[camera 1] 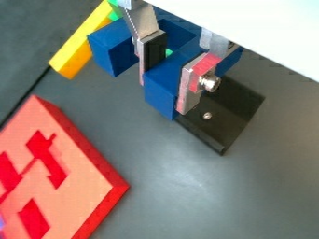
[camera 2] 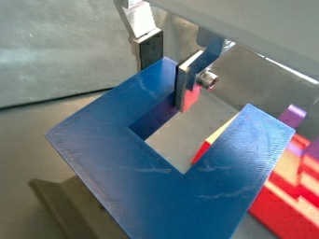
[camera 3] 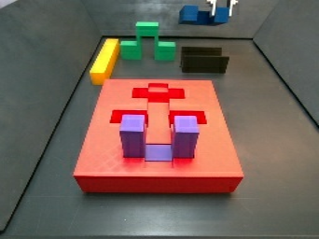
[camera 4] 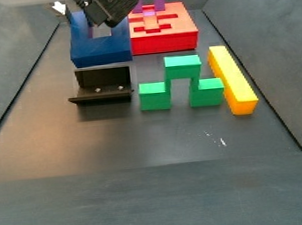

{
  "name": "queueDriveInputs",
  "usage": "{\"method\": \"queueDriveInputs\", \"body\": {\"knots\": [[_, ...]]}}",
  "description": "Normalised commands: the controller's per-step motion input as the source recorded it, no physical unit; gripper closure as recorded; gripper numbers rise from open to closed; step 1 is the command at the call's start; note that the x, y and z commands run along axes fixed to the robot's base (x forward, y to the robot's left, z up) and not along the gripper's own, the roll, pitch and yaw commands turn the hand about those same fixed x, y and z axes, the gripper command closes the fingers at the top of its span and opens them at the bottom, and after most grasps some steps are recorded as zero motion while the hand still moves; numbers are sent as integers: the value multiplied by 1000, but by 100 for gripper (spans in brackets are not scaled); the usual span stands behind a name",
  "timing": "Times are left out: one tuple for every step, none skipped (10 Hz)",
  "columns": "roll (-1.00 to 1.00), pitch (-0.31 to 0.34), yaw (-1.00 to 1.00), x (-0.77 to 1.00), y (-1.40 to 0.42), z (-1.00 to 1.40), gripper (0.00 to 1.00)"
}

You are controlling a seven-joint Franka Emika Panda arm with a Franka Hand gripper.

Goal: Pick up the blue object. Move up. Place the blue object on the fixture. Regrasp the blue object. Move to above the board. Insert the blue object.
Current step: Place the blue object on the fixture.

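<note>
My gripper [camera 1: 174,63] is shut on the blue object [camera 1: 156,79], a royal-blue U-shaped block. One finger [camera 1: 149,42] is inside its notch and the other [camera 1: 200,79] presses on the outside of one prong. In both side views the block [camera 3: 196,14] [camera 4: 96,44] hangs in the air close above the fixture [camera 3: 203,60] [camera 4: 101,84], a low black bracket. In a wrist view the fixture [camera 1: 230,112] lies just past the block. The block [camera 2: 162,159] fills the other wrist picture under the gripper [camera 2: 173,70]. The red board [camera 3: 156,170] [camera 1: 75,159] lies apart from them.
A purple U-shaped block [camera 3: 159,135] sits in a recess of the board. A green arch-shaped block and a yellow bar [camera 3: 104,58] [camera 4: 231,77] lie on the floor beside the fixture. Dark walls enclose the floor.
</note>
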Motion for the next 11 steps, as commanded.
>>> {"method": "queueDriveInputs", "body": {"knots": [[-731, 311, -111, 629, 29, -57, 100], [-800, 177, -34, 566, 14, -151, 100], [-840, 69, -20, 554, 20, -171, 100], [-869, 0, 0, 549, 57, -157, 100], [-891, 0, 0, 471, 126, -111, 100], [-534, 0, -6, 360, 160, -49, 100], [-423, 0, -183, 409, 166, -194, 100], [-409, -77, -314, 494, 209, -377, 100], [-483, -249, -309, 574, 254, -431, 100], [-411, -257, -283, 537, 246, -409, 100], [-377, -257, -217, 414, 189, -343, 100]]}}
